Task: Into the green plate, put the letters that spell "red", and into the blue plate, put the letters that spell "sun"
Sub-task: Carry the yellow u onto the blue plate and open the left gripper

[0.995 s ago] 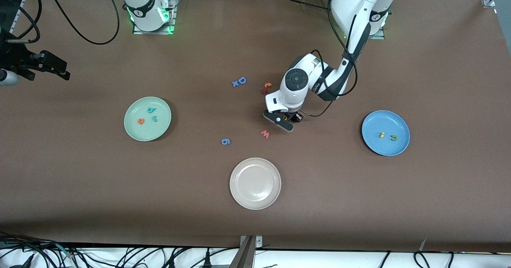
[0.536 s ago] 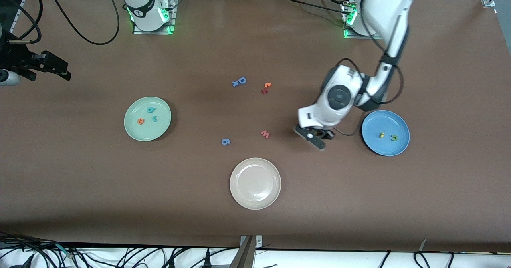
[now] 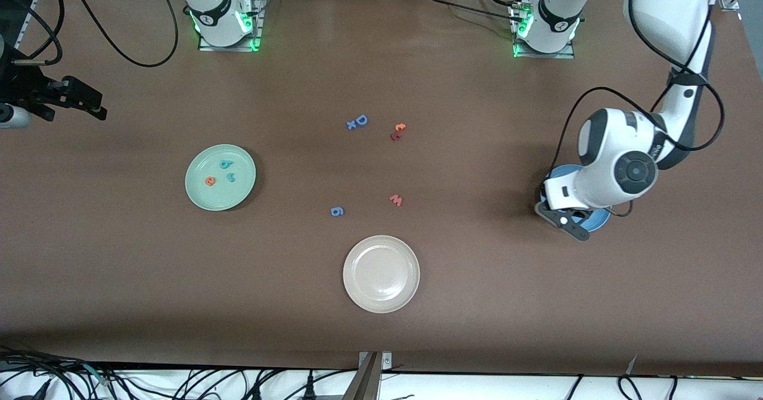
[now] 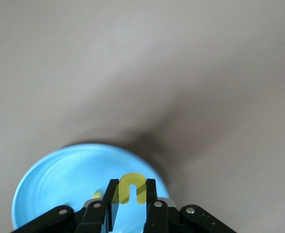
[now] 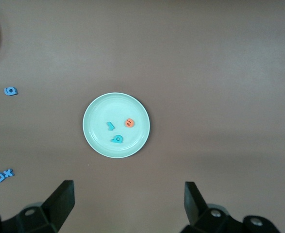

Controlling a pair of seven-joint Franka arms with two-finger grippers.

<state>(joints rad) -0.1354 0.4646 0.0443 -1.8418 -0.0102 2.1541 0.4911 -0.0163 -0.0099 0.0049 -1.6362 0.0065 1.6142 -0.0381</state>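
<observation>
Over the blue plate (image 4: 59, 174), mostly hidden, left gripper (image 4: 131, 194) pinching yellow "u" (image 4: 131, 187), right gripper (image 5: 127, 201) wide, waiting.

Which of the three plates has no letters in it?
The cream-white plate, nearest the front camera; the green plate holds three letters, and the blue plate shows one.

green plate (image 3: 195, 192) – holds orange e, teal d, r | blue plate (image 4: 50, 179) – yellow letter (image 4: 132, 189) pinched above
</observation>
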